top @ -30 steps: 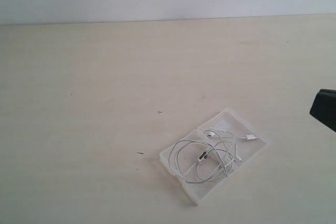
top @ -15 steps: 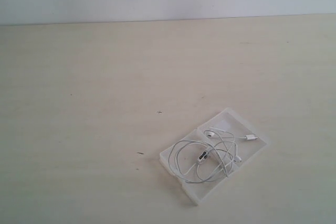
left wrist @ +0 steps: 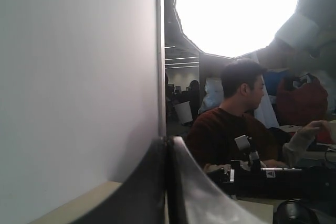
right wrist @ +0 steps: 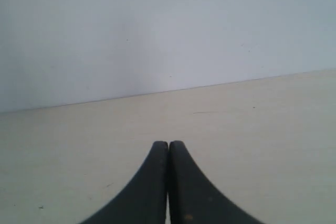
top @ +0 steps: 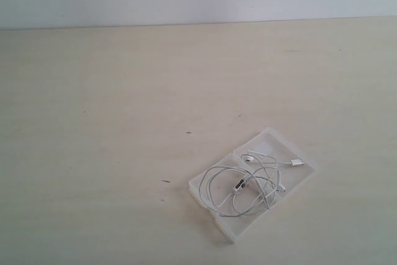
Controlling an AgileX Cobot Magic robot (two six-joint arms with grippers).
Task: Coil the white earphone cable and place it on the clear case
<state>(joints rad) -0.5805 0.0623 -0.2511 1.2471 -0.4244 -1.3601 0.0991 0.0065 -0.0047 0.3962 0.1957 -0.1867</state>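
The thin white earphone cable (top: 245,184) is seen lying in loose loops on the shallow, translucent clear plastic case (top: 231,233), which is spread open in two halves at the near right of the pale, flat surface (top: 111,91). The left tool (left wrist: 167,141) is held clenched on nothing, its dark curved fingers (left wrist: 149,187) pressed together beside a white panel (left wrist: 79,77). The right tool (right wrist: 168,144) is likewise clenched empty, held well above the surface and aimed at the plain white wall (right wrist: 157,35) at the far edge.
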